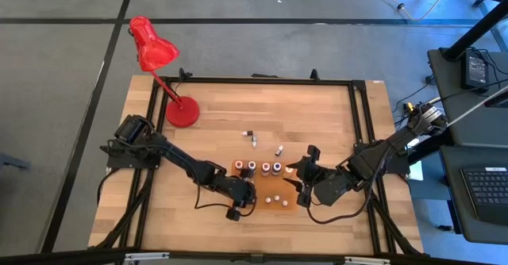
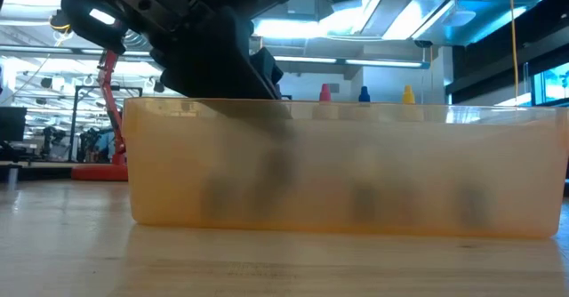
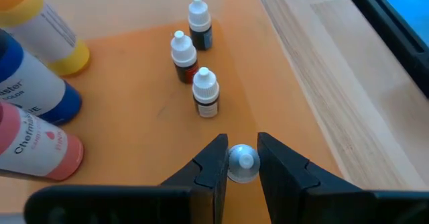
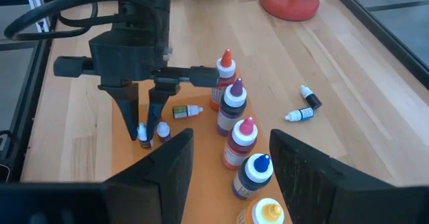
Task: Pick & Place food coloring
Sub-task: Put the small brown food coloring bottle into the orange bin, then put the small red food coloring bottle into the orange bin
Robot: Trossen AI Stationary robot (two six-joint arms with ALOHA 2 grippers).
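The left gripper (image 3: 242, 158) stands over the orange rectangular bin (image 3: 134, 96), its jaws closed on a small white-capped dropper bottle (image 3: 242, 163). Three more white-capped dropper bottles (image 3: 206, 93) stand upright in the bin just beyond it, near taller squeeze bottles (image 4: 240, 142) in a row. The right gripper (image 4: 231, 162) hovers beside that row, jaws apart and holding nothing. Three small bottles (image 4: 305, 106) lie on the wooden table (image 4: 348, 76) near the red desk lamp (image 1: 155, 63).

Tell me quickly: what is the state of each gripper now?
Left gripper: shut on a dropper bottle.
Right gripper: open, holding nothing.
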